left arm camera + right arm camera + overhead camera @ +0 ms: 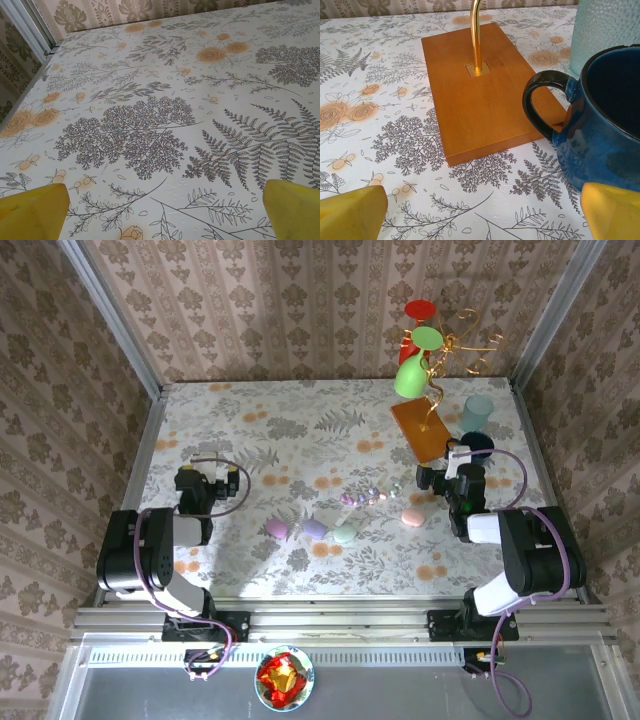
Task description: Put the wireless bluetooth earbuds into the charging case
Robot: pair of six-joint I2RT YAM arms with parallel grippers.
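The earbuds point(366, 496) lie in a short row near the middle of the tabletop point(260, 430). The row's long axis runs left to right and tilts slightly toward the far edge at its right end. The heading of any single bud is too small to tell. The buds are bead-sized and pastel, lilac at the left end and paler toward the right. Four round pastel cases point(314, 528) lie just nearer the arms: three in a line below the row's left end, and a pink case point(412, 517) apart at the right. The left fingers point(32, 212) stand spread wide over bare tabletop, holding nothing, well left of the row. The right fingers point(350, 212) are likewise spread and empty, facing a wooden base point(480, 95) with a blue mug point(600, 130) just beside it. The tabletop carries a fern-and-flower print. Damask-papered walls point(300, 300) enclose it on three sides.
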